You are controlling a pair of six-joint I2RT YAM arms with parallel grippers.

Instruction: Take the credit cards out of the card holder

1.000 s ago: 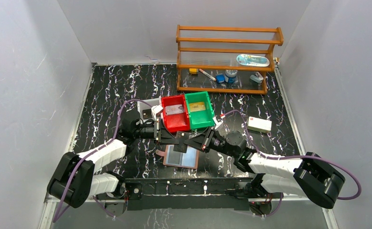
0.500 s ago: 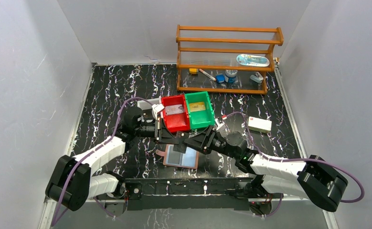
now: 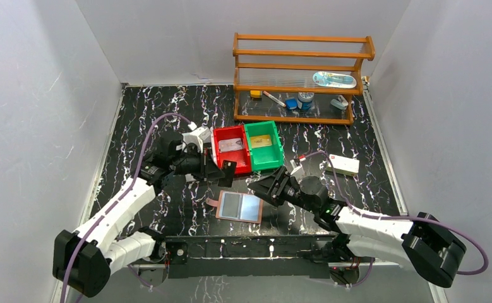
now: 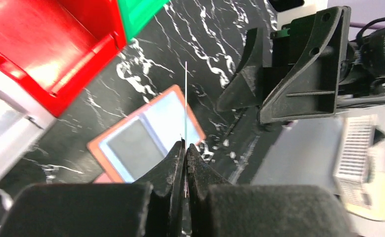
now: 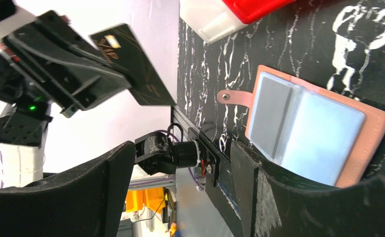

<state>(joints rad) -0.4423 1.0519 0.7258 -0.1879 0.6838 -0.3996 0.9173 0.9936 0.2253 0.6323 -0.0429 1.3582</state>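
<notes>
Right, the left tool (image 4: 185, 146) is pinched tight on a dark card (image 5: 133, 69), gripping it by one edge. From its own wrist camera the card shows only as a thin line standing up between the fingers. It hangs in the air at about 12 o'clock from the card holder (image 3: 240, 207), just at the near wall of the red bin (image 3: 232, 150). My read is that the card is bound for a bin, and an edge grip leaves the rest of it free to drop in cleanly.

The card holder lies flat and spread open on the table (image 3: 129, 107), pockets up, strap tab pointing to 9 o'clock. That keeps both pale pockets reachable from above. The right tool (image 3: 259, 184) hangs well above the table at roughly 2 o'clock from the holder, fingers apart with nothing between them. Judging by that post, it's just handed the card over to the left tool.

The green bin (image 3: 262, 146) touches the red one at its 3 o'clock, and something flat lies in each. Whether a card is left in either pocket, I can't tell, though one pocket looks darker in the left wrist view.
</notes>
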